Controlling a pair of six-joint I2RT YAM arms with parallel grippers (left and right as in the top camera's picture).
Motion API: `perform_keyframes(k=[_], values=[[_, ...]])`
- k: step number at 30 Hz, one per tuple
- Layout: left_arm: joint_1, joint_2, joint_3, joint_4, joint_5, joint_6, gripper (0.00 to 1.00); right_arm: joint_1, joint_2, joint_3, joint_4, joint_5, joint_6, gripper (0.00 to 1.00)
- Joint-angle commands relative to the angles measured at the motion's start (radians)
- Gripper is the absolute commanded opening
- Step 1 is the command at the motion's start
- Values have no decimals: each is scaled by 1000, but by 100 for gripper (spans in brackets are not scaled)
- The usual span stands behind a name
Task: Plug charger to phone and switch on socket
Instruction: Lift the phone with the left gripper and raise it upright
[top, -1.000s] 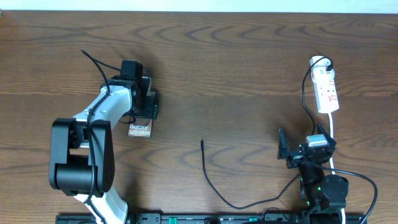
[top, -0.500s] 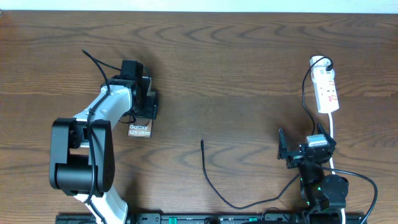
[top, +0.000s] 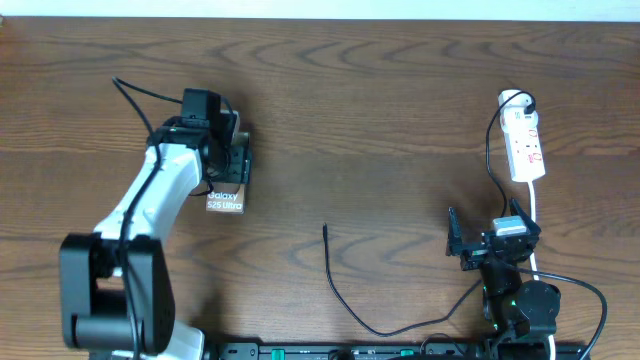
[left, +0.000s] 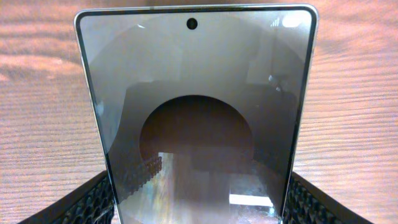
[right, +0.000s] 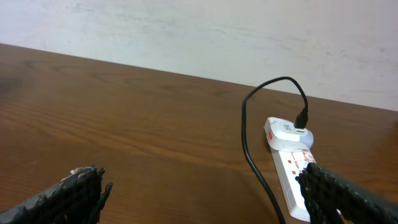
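The phone is held just above the table at the left, its "Galaxy" end towards the front. My left gripper is shut on it. In the left wrist view the phone's dark glass fills the frame between my two fingers. The charger's black cable lies at the front centre, its plug tip free on the wood. It runs right and up to the white socket at the far right. My right gripper is open and empty, in front of the socket.
The socket's thick white cord runs past my right arm to the front edge. The charger's adapter is plugged into the socket's far end. A pale wall stands behind the table's far edge.
My left arm has risen a little, with the phone in its grip. The phone shifted a little with it. The right arm and cable have not moved.
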Motion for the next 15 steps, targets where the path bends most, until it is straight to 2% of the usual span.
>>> perform_keyframes(k=[1, 9, 15], values=[[1, -78, 21, -3, 123, -52, 7, 8, -2, -1, -4, 5, -11, 99], [1, -103, 21, -26, 283, -133, 7, 8, -2, -1, -4, 5, -11, 99], [2, -103, 21, -16, 595, -254, 7, 8, -2, -1, -4, 5, -11, 99]])
